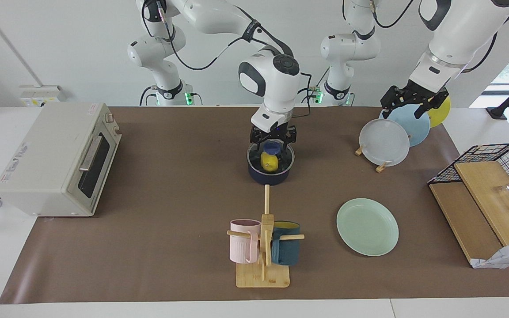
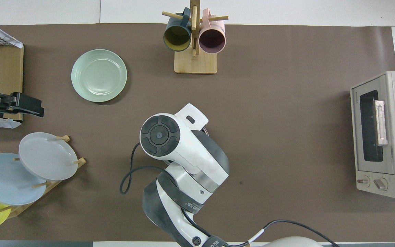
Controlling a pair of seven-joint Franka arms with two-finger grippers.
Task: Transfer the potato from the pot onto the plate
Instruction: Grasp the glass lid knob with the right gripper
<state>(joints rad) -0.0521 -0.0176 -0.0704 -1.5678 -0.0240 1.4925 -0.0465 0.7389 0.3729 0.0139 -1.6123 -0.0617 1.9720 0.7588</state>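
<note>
The right tool (image 1: pixel 272 142) hangs over the middle of the pot (image 1: pixel 270 176), at the lid's knob, with its jaws spread wide and holding nothing. Its fingers (image 1: pixel 287 138) straddle the blue knob of the pot's glass lid, and whether they touch the rim cannot be told. From overhead the right arm's wrist covers the pot and the tool completely.

The potato (image 1: pixel 269 161) lies inside the pot, a yellow lump against the black interior, just below the tool and not gripped by it. The pot stands on the brown mat near the middle of the table (image 1: pixel 166 185).

The plate (image 1: pixel 367 226) lies flat on the mat, farther from the robots than the pot and toward the left arm's end of the table, well apart from the pot. Nothing lies on it.

The mug tree (image 1: pixel 265 247) stands farther from the robots than the pot, with a pink mug (image 1: pixel 243 240) and a dark blue mug (image 1: pixel 286 248) hung on its pegs.

The left tool (image 1: pixel 409 102) waits in the air over the plate rack (image 1: pixel 382 141) at the left arm's end, jaws apart and holding nothing. A toaster oven (image 1: pixel 60 159) sits at the right arm's end.
</note>
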